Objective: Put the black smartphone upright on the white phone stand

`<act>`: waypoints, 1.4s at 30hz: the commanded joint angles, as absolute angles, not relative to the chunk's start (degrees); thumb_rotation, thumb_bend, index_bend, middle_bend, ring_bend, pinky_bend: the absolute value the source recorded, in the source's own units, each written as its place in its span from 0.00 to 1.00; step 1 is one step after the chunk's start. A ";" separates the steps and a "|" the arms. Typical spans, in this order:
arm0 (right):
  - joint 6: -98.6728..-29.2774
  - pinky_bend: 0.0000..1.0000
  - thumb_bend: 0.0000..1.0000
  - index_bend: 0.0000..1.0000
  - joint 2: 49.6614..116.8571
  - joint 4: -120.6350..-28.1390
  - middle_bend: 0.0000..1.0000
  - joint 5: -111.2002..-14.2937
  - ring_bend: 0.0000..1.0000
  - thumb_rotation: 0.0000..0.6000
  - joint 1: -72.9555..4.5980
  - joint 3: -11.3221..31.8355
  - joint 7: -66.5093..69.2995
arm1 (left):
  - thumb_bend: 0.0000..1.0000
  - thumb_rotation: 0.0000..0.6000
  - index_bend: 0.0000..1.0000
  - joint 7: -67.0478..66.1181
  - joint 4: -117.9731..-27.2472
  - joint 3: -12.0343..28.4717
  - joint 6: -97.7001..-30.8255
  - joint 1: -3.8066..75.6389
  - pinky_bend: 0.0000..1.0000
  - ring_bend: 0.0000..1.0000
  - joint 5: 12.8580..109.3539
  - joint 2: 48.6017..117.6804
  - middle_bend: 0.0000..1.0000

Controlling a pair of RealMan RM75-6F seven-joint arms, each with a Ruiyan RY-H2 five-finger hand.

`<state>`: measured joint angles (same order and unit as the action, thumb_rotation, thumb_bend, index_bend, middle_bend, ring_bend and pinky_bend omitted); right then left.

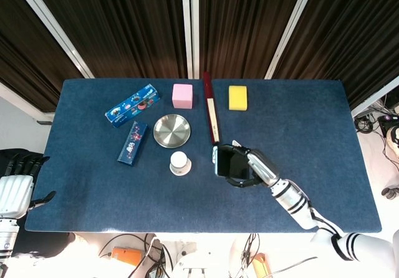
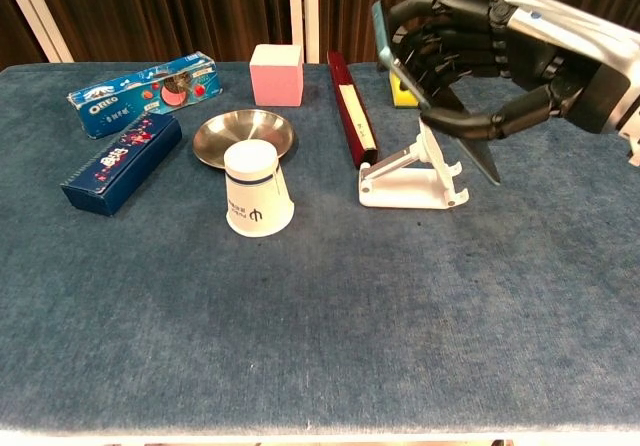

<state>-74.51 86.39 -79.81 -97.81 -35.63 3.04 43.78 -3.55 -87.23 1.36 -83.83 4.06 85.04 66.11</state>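
Observation:
My right hand [image 2: 505, 61] grips the black smartphone [image 2: 428, 91] and holds it in the air, tilted, above the white phone stand [image 2: 412, 179]. Fingers wrap the phone's upper edge and the thumb presses its lower side. From the head view the phone [image 1: 228, 164] and right hand [image 1: 249, 167] cover nearly all of the stand. The stand sits upright on the blue cloth, right of the dark red box [image 2: 350, 106]. My left hand [image 1: 19, 181] hangs off the table's left edge, holding nothing, fingers apart.
A white paper cup [image 2: 256, 188] stands upside down left of the stand, with a metal dish [image 2: 243, 136] behind it. Two blue snack boxes [image 2: 125, 161] lie at the left. A pink block [image 2: 277, 74] and a yellow sponge [image 1: 237, 97] sit at the back.

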 commanded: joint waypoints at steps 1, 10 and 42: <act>-78.27 0.41 0.51 0.65 90.62 -69.64 0.51 -95.84 0.38 1.00 -35.56 5.82 53.33 | 0.09 1.00 0.17 -4.33 -88.13 1.44 -83.57 4.24 0.00 0.11 84.84 65.73 0.19; -79.84 0.40 0.50 0.65 101.08 -48.86 0.51 -95.20 0.38 1.00 -37.78 6.25 69.59 | 0.09 1.00 0.17 -6.34 -90.96 1.59 -83.22 4.37 0.00 0.11 84.02 64.54 0.19; -78.07 0.34 0.47 0.58 113.16 -23.93 0.49 -95.09 0.28 1.00 -40.99 1.41 87.78 | 0.09 1.00 0.17 -10.96 -96.76 2.06 -82.54 5.10 0.00 0.11 82.52 62.16 0.19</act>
<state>-78.14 113.03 -24.07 -95.11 -40.98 1.54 87.65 -10.95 -96.74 2.06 -82.55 5.08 82.52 62.16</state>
